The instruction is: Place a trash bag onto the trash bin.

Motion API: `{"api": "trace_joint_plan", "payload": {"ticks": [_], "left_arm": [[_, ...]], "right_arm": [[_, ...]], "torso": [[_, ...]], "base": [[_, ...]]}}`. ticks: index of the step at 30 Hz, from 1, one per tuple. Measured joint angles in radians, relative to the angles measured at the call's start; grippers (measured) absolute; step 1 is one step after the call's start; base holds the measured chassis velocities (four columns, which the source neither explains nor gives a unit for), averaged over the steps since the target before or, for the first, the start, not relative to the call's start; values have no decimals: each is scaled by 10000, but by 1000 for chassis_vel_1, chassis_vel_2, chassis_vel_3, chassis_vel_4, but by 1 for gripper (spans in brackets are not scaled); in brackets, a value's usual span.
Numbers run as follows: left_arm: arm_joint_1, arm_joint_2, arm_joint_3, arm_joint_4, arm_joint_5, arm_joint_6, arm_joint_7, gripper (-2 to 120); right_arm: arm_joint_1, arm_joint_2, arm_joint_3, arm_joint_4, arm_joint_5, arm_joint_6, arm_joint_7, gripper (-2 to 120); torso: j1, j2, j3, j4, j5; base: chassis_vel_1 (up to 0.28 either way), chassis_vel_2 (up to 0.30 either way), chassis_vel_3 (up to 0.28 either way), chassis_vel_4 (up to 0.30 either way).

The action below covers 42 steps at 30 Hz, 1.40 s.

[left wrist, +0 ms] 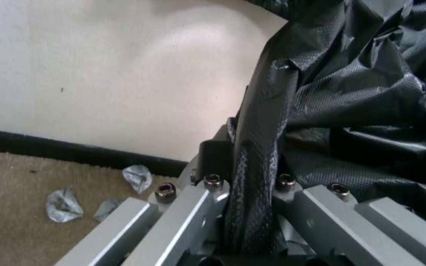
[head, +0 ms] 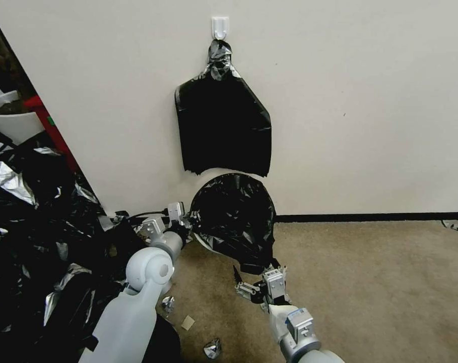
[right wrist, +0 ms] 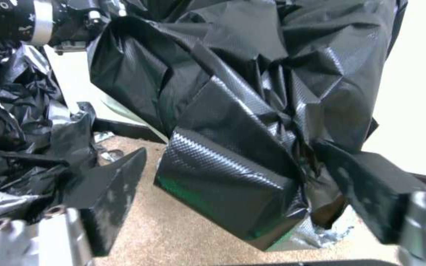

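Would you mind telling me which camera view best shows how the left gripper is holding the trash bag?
The left wrist view: the left gripper is shut on a bunched fold of the trash bag. The head view shows that gripper small at the bag's left edge. The right wrist view shows mostly crumpled bag between the right gripper's open fingers.

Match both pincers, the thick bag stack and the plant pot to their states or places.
1 left pincer
2 right pincer
3 thick stack of black plastic bags
4 white plant pot

A on white wall hook
B open at thin glossy black trash bag's lower fold
C far left of head view
D shut on trash bag's edge

Pairs: 1-D, 2-B, 3-A, 4-C
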<state>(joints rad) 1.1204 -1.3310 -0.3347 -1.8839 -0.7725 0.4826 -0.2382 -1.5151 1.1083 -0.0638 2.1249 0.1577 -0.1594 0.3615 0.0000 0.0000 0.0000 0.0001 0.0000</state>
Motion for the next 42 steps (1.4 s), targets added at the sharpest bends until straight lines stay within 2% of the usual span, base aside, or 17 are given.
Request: {"api": "trace_joint_plan", "payload": {"ticks": [3, 5, 7, 9, 10, 11, 13, 15, 17, 21, 23, 28, 32, 33, 35, 37, 42], "left_arm": [[9, -92, -2, -97, -72, 85, -128, 3], [11, -111, -4, -119, -84, 102, -156, 3], [24, -163, -11, -176, -124, 145, -255, 3], [27, -169, -12, -184, -127, 151, -273, 3], [37, -198, -17, -198, -133, 168, -352, 3], [37, -198, -17, -198, -133, 168, -352, 3], [40, -221, -22, -203, -149, 190, -481, 3], [36, -224, -24, -205, -168, 195, -525, 3], [12, -239, -36, -225, -279, 213, -667, 3], [0, -252, -56, -241, -324, 218, -717, 3], [17, -250, -70, -287, -344, 221, -734, 3], [138, -231, -77, -511, -505, 359, -738, 3], [396, -228, 54, -1012, -640, 785, -744, 3], [396, -228, 54, -1012, -640, 785, -744, 3], [621, -193, 128, -1371, -652, 949, -751, 3], [739, -159, 151, -1546, -655, 1000, -750, 3], [944, -114, 144, -1757, -661, 1032, -741, 3]], "right_arm": [[-27, 63, -26, 0, -143, -4, 100, 72], [-37, 72, -27, 0, -194, 1, 126, 69], [-95, 113, -42, -1, -413, 193, 185, 58], [-101, 118, -46, -2, -449, 235, 185, 54], [-139, 155, -76, -45, -710, 521, 157, 45], [-139, 155, -76, -45, -710, 521, 157, 45], [-197, 195, -153, -57, -905, 770, -41, 34], [-212, 197, -187, -56, -908, 797, -118, 32], [-227, 199, -281, -126, -895, 925, -545, 21], [-213, 200, -318, -343, -916, 1108, -914, 11], [-170, 168, -368, -623, -1012, 1379, -1372, 0], [46, 129, -307, -1104, -1551, 1519, -2205, 0], [731, 338, 204, -2192, -3454, 1433, -2912, 0], [731, 338, 204, -2192, -3454, 1433, -2912, 0], [1164, 465, 609, -2811, -4700, 1223, -3005, 0], [1309, 458, 811, -2967, -5238, 957, -2967, 0], [1403, 344, 1095, -3057, -5822, 226, -2479, 0]], "torso": [[0, 0, 0, -1, 0], [0, 0, 0, -1, 0], [0, 0, 0, -1, 0], [0, 1, 0, -1, 0], [0, 0, 0, -1, 0], [0, 0, 0, -1, 0], [0, 0, 0, -1, 0], [0, 0, 0, 0, 0], [0, 0, 0, 0, 0], [0, 0, 0, -1, 0], [0, 0, 0, -1, 0], [0, 0, 0, -1, 1], [0, 0, 0, -1, 0], [0, 0, 0, -1, 0], [0, 0, 0, -1, 1], [0, 0, 0, 0, 2], [0, 0, 0, 1, 1]], "base": [[0, 0, 0, 0], [0, 0, 0, 0], [0, 0, 0, 0], [0, 0, 0, 0], [0, 0, 0, 0], [0, 0, 0, 0], [0, 0, 0, 0], [0, 0, 0, 0], [0, 0, 0, 0], [0, 0, 0, 0], [0, 0, 0, 0], [0, 0, 0, 0], [0, 0, 0, 0], [0, 0, 0, 0], [0, 0, 0, 0], [0, 0, 0, 0], [0, 0, 0, 0]]}}
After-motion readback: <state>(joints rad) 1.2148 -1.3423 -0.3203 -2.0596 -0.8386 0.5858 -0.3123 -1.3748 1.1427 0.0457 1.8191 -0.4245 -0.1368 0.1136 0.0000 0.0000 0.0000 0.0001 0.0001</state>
